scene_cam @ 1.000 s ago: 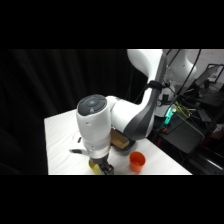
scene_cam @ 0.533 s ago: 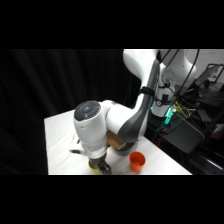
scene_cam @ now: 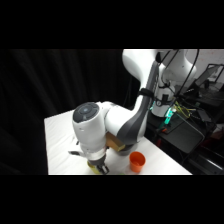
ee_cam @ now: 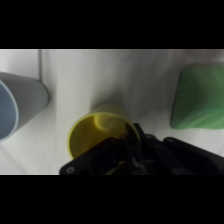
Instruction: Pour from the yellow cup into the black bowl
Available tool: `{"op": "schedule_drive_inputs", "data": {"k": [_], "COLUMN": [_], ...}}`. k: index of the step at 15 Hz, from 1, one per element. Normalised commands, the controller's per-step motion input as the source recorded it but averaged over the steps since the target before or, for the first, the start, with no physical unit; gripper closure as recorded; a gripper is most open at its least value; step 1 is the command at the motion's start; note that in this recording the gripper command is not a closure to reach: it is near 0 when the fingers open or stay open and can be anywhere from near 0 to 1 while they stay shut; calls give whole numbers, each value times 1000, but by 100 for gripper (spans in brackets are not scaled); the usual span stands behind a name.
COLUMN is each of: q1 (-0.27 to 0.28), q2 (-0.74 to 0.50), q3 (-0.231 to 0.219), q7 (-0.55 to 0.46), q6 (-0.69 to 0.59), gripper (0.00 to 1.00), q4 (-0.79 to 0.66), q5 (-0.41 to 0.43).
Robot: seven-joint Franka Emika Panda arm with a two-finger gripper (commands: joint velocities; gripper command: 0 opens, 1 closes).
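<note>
Fingers: nearly shut; whether they are moving cannot be told; in the wrist view only the gripper's [ee_cam: 131, 157] black linkage shows, rising from the bottom edge and lying over the near rim of the yellow cup; whether anything is gripped cannot be seen
Gripper, side view: low over the front of the bench [scene_cam: 59, 145], its tip [scene_cam: 99, 168] at the picture's lower edge with a bit of yellow showing beside it
Yellow cup [ee_cam: 92, 132]: one; upright on the bench, seen from above so that its open mouth shows; directly under the gripper; its near side hidden by the linkage
Blue-grey cup [ee_cam: 20, 102]: one; at the wrist view's left edge, apart from the yellow cup, only partly in the picture
Green object [ee_cam: 197, 97]: one; at the wrist view's right edge, well apart from the yellow cup; its shape is too soft to name
Orange cup [scene_cam: 137, 161]: one; upright on the bench just beside the arm's elbow, to the right of the gripper in the side view
Arm [scene_cam: 90, 127]: one white arm, bent down over the bench from the upper right
Black bowl: on the bench just below the arm's elbow in the side view; not made out in the wrist view
</note>
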Motion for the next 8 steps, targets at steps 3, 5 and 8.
{"op": "schedule_drive_inputs", "data": {"k": [3, 5, 8], "q1": [38, 48, -35], "q2": [-179, -354, -524], "q3": [-31, -51, 5], "q7": [-8, 64, 15], "q6": [-115, -240, -347], "gripper": [7, 7, 7], "q4": [3, -72, -157], "q5": [18, 27, 116]}}
